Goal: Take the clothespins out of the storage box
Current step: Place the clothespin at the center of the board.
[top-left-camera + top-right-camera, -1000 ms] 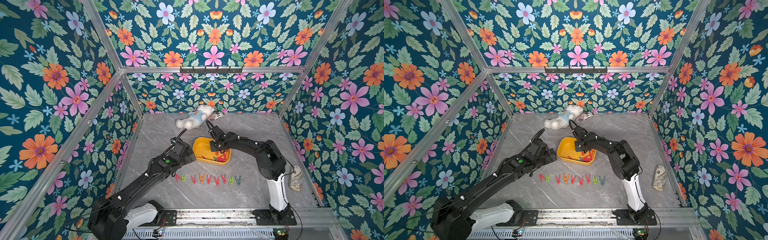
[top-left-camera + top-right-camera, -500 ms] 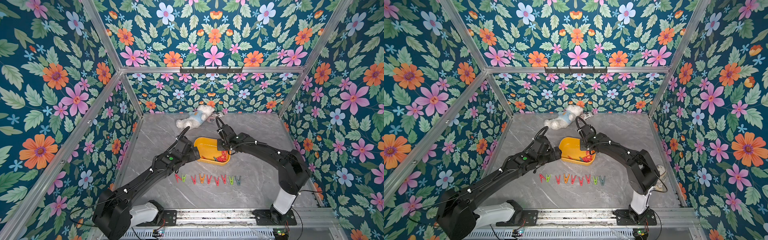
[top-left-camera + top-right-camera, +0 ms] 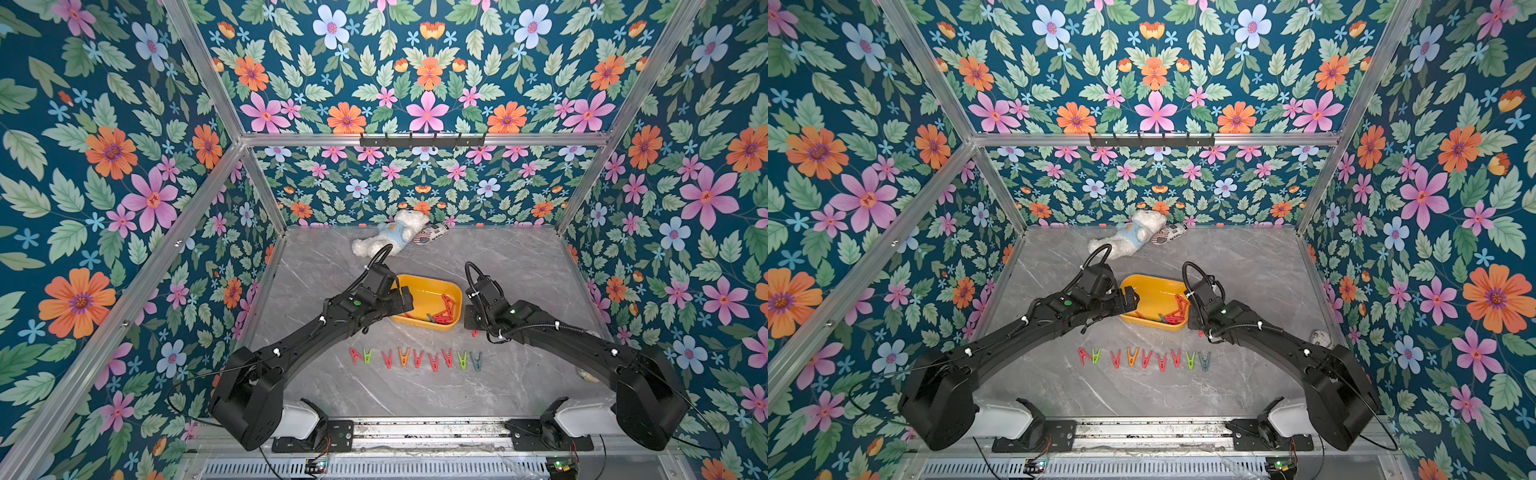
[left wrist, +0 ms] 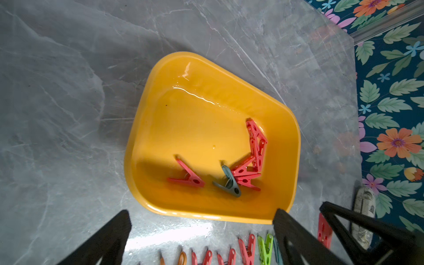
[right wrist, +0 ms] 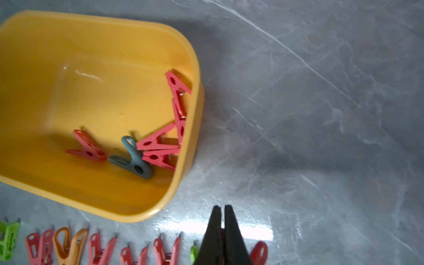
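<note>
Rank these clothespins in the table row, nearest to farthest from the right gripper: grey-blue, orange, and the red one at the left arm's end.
In a top view, from the right gripper:
1. grey-blue clothespin, the row's near end.
2. orange clothespin, toward the middle.
3. end red clothespin, the row's opposite end.

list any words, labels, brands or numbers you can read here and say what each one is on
No text can be read in any view.
teddy bear, blue shirt: an orange mark, too small to read.
patterned pouch beside the bear: dark print, too small to read.
crumpled printed item by the wall: print too blurred to read.
clothespins and storage box: no lettering seen.
</note>
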